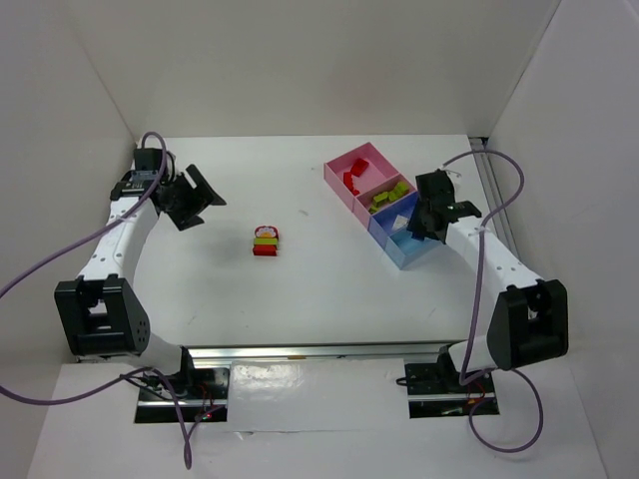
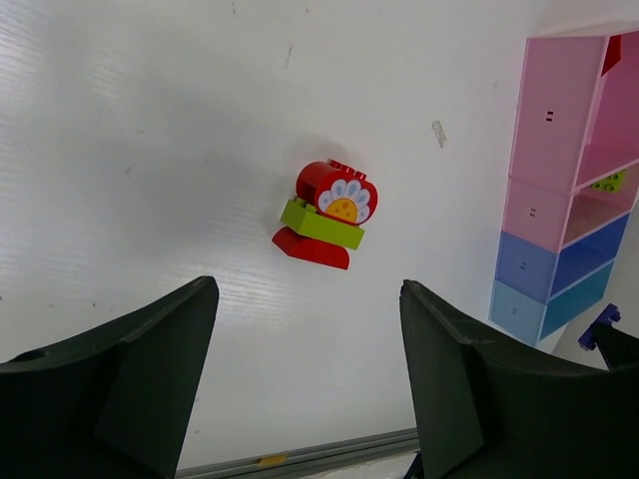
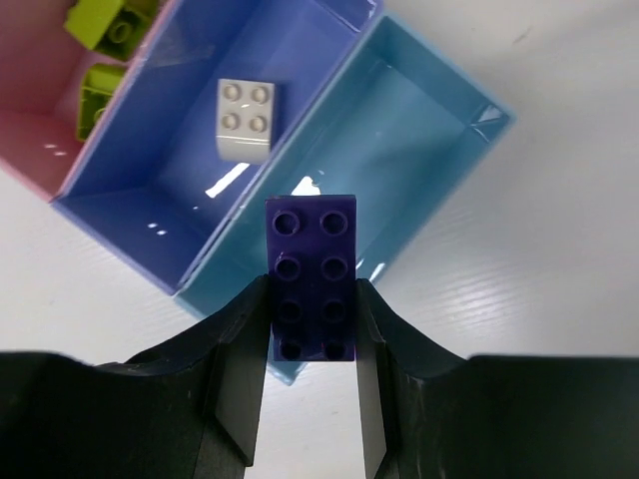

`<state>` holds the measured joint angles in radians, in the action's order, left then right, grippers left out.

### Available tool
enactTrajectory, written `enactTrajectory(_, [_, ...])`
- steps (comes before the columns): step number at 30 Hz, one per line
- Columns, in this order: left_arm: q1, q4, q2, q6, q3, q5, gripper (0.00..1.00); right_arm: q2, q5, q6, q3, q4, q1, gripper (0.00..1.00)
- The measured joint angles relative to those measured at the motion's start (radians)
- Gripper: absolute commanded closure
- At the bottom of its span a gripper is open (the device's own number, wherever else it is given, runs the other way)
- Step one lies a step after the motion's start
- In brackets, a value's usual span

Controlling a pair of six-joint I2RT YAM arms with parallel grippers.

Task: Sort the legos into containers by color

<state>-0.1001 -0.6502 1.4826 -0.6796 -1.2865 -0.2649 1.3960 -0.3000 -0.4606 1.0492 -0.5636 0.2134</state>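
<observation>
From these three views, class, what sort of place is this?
Probably a robot test cell: left arm and right arm bolted to a table, plain white walls around it, bricks and boxes for sorting.

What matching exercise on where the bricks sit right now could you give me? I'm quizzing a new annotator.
Things:
1. purple brick
2. white brick
3. lime green bricks
4. flower-topped stack

Places:
a. on the bare table
b. in the darker blue box
c. in the right gripper, between its jaws
d. in a pink box

Pairs: 1-c, 2-b, 3-d, 4-a
</observation>
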Motion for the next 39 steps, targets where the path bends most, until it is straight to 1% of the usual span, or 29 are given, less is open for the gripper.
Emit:
enactTrajectory(3, [0.009, 0.003, 0.01, 0.0, -0.001, -0.003, 0.12, -0.002, 0.001, -0.002, -0.014, 0.002, -0.025, 0.67])
enactTrajectory(6, [0.037, 0.005, 0.024, 0.006, -0.01, -0.004, 0.12, 0.001, 0.002, -0.001, -0.025, 0.009, -0.042, 0.63])
enactTrajectory(8, [0.069, -0.002, 0.051, 0.026, -0.043, 0.0, 0.11, 0.01, 0.002, 0.0, -0.027, 0.018, -0.05, 0.59])
enactTrajectory(9, [0.092, -0.017, 0.077, 0.039, -0.077, 0.013, 0.11, 0.017, 0.006, 0.001, -0.027, 0.023, -0.053, 0.55])
enactTrajectory(10, [0.125, -0.046, 0.12, 0.056, -0.134, 0.035, 0.11, 0.026, 0.01, 0.002, -0.027, 0.03, -0.055, 0.52])
enactTrajectory(12, [0.165, -0.071, 0.175, 0.076, -0.198, 0.067, 0.1, 0.051, 0.016, 0.006, -0.026, 0.04, -0.058, 0.47])
enactTrajectory(13, [0.193, -0.077, 0.212, 0.085, -0.229, 0.087, 0.1, 0.069, 0.017, 0.008, -0.022, 0.041, -0.059, 0.42])
enactTrajectory(15, [0.23, -0.086, 0.256, 0.102, -0.244, 0.113, 0.09, 0.103, 0.017, 0.013, -0.017, 0.047, -0.059, 0.35])
enactTrajectory(16, [0.248, -0.1, 0.271, 0.105, -0.243, 0.124, 0.09, 0.114, 0.019, 0.012, -0.017, 0.047, -0.059, 0.28])
enactTrajectory(17, [0.263, -0.114, 0.285, 0.106, -0.241, 0.135, 0.09, 0.12, 0.022, 0.01, -0.017, 0.051, -0.059, 0.24])
enactTrajectory(19, [0.279, -0.134, 0.3, 0.109, -0.239, 0.151, 0.06, 0.122, 0.025, 0.013, -0.015, 0.056, -0.059, 0.23])
enactTrajectory(22, [0.289, -0.146, 0.303, 0.126, -0.239, 0.179, 0.06, 0.119, 0.023, 0.013, -0.013, 0.056, -0.06, 0.23])
enactTrajectory(24, [0.294, -0.146, 0.304, 0.135, -0.24, 0.193, 0.06, 0.109, 0.021, 0.013, -0.013, 0.055, -0.06, 0.26])
enactTrajectory(27, [0.307, -0.145, 0.316, 0.164, -0.24, 0.212, 0.07, 0.069, 0.018, 0.013, -0.013, 0.055, -0.06, 0.27])
enactTrajectory(31, [0.363, -0.131, 0.356, 0.207, -0.242, 0.246, 0.09, -0.01, 0.01, 0.016, 0.003, 0.055, -0.048, 0.28])
enactTrajectory(35, [0.409, -0.126, 0.435, 0.214, -0.252, 0.25, 0.11, -0.029, -0.004, 0.02, 0.063, 0.056, -0.005, 0.28])
enactTrajectory(39, [0.421, -0.122, 0.48, 0.206, -0.254, 0.266, 0.11, -0.029, -0.018, 0.027, 0.088, 0.055, 0.045, 0.28])
